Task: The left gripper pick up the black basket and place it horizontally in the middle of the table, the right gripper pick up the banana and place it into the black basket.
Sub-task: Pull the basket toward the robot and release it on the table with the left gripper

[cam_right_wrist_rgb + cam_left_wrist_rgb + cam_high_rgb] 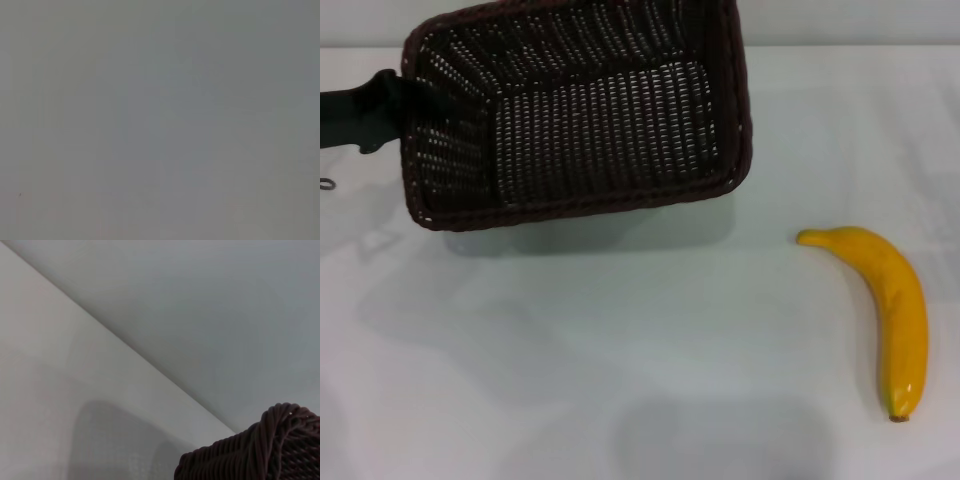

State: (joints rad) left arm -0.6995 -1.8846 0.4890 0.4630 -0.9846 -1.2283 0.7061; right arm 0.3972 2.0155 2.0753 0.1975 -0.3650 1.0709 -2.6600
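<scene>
The black basket [580, 110] is at the back left in the head view. It is tilted, with its open side facing me, and is raised off the white table [620, 350], casting a shadow below. My left gripper [392, 108] comes in from the left edge and is shut on the basket's left rim. A corner of the braided rim shows in the left wrist view [270, 450]. The yellow banana [890, 310] lies on the table at the right, its dark tip toward me. My right gripper is out of view.
A small wire loop [327, 184] shows at the left edge below the left arm. The right wrist view shows only a plain grey surface. The table's far edge runs behind the basket.
</scene>
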